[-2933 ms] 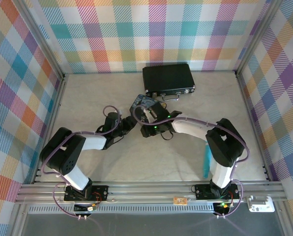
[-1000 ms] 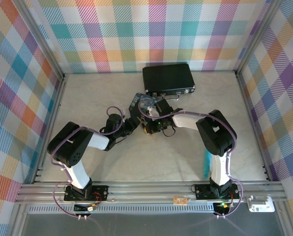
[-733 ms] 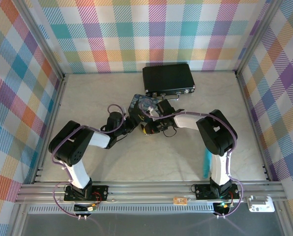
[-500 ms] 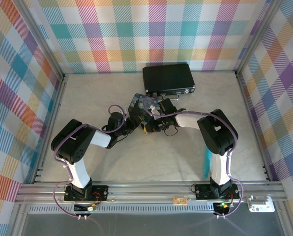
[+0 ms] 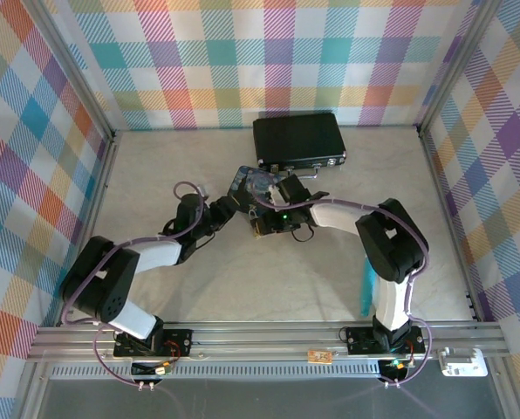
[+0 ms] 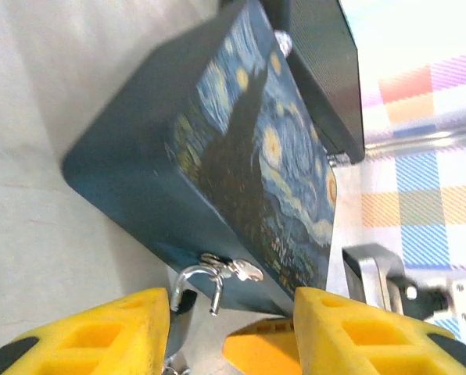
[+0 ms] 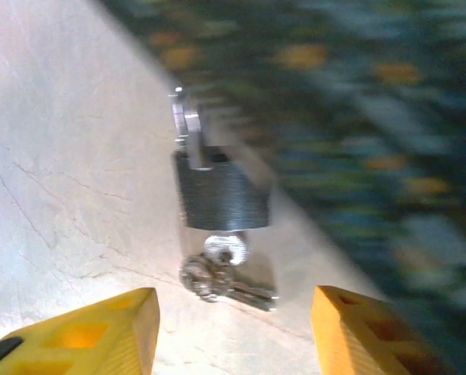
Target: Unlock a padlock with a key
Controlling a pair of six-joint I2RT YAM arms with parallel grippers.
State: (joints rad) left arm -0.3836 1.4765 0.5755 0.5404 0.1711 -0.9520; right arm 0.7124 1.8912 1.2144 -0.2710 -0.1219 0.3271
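The padlock [image 7: 220, 199] hangs at the tin's [image 7: 374, 117] front edge, its long axis pointing away from the tin, with the key [image 7: 224, 269] at its outer end. That end lies dead ahead of the right gripper [image 7: 233, 332], whose fingers are wide apart. The left gripper [image 6: 231, 328] — also spread — is raised, short of the padlock.

Tin [image 6: 241, 156] wall crowds padlock [image 7: 220, 199]; bare table [image 7: 61, 156] side seemingly open.

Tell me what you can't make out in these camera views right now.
- Right wrist view: motion blur hides whether the key sits in the padlock keyhole.
- Left wrist view: the bottom edge and the left fingers cut off the padlock below its shackle.
- Top view: the arms' wrists by the tin cover padlock and key.
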